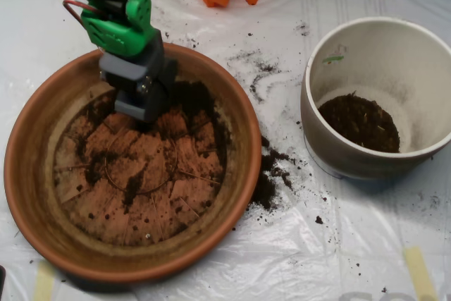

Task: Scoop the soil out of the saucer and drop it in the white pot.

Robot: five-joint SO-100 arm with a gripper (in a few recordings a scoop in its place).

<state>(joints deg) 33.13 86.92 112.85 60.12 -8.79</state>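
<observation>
At the upper part of the terracotta saucer point(42, 195), dark soil point(194, 100) is seen piled — the grey scoop point(141, 96) is lowered there, its opening not discernible. Right of it, the white pot point(423, 54) holds soil — crumbs lie scattered between on the plastic sheet point(317, 259).

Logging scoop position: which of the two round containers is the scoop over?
The shallow terracotta saucer: the grey scoop sits above its upper inside, while the deep cream-white pot stands apart at right.

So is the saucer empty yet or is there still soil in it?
Not empty. The saucer still holds soil along its upper right inside, by the scoop, plus thin streaks across the grooved bottom.
</observation>
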